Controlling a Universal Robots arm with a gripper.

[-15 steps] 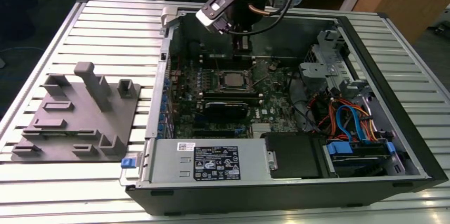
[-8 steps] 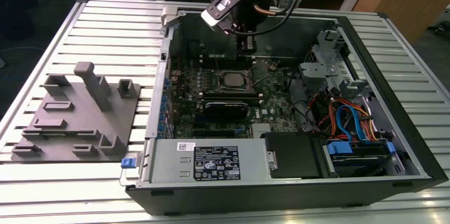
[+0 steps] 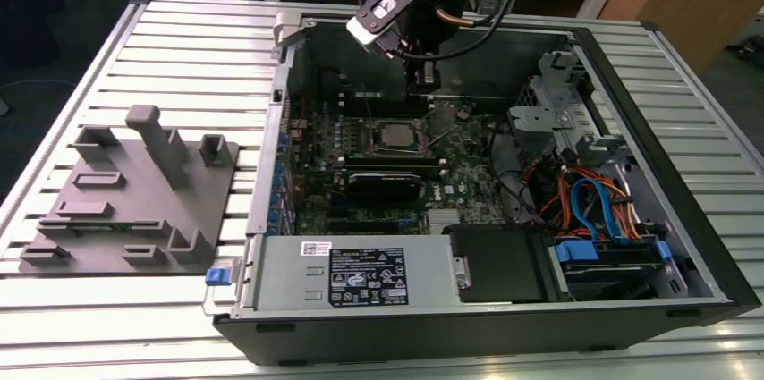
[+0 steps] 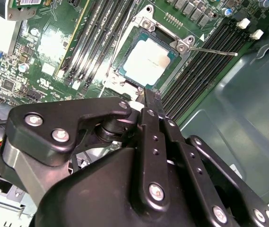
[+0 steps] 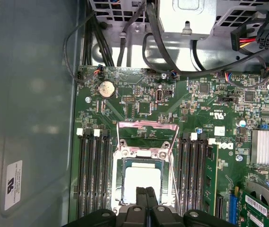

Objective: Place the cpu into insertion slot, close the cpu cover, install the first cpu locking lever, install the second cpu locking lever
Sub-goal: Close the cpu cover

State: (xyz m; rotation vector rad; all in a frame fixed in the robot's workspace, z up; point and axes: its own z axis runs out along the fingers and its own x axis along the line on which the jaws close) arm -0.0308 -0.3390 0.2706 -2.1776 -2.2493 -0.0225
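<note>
The cpu (image 5: 143, 182) lies flat in the insertion slot (image 5: 120, 189) on the green board, silvery top up, and shows too in the second wrist view (image 4: 146, 61) and the exterior view (image 3: 394, 136). The cpu cover (image 5: 148, 126), a thin metal frame with a window, stands swung open at the slot's hinged edge. A thin locking lever (image 4: 214, 51) sticks out beside the slot, raised off the board. My gripper (image 5: 146, 193) hovers just above the cpu's near edge, its black fingers (image 4: 150, 97) pressed together and shut on nothing. In the exterior view the gripper (image 3: 420, 89) hangs over the board's far side.
Long black memory slots (image 5: 92, 175) flank the socket on both sides. A black heatsink block (image 3: 382, 185), the power supply (image 3: 346, 277), a black drive box (image 3: 502, 264) and blue and orange cables (image 3: 597, 201) fill the case. A grey fixture plate (image 3: 131, 192) lies at the exterior view's left.
</note>
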